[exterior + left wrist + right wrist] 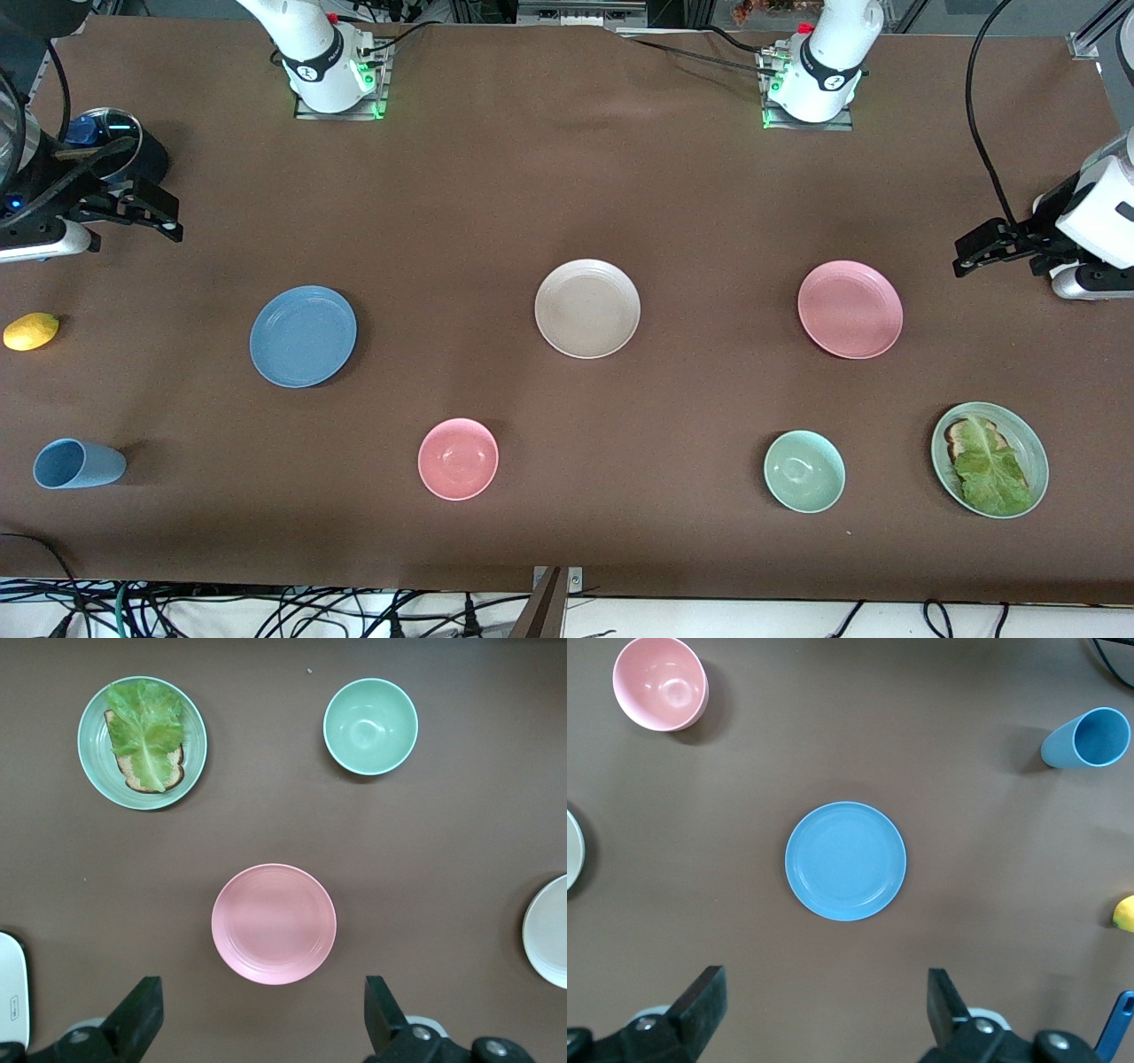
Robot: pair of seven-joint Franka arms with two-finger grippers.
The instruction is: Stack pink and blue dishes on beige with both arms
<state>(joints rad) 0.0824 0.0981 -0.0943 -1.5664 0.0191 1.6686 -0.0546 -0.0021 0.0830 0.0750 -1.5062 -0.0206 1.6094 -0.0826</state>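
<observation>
Three flat plates lie in a row across the table's middle. The beige plate [587, 308] is in the centre, the blue plate [303, 336] toward the right arm's end, and the pink plate [850, 309] toward the left arm's end. My right gripper [155, 213] hangs open over bare table at the right arm's end; in its wrist view the blue plate [845, 860] lies ahead of the empty right gripper [828, 1001]. My left gripper [966, 252] hangs open over bare table at the left arm's end; the pink plate [274, 923] lies ahead of the empty left gripper [263, 1010].
Nearer the front camera sit a deep pink bowl [458, 458], a pale green bowl [803, 471] and a green plate [1035, 447] with lettuce on bread. A light blue cup [78, 463] lies on its side and a yellow lemon [31, 330] rests at the right arm's end.
</observation>
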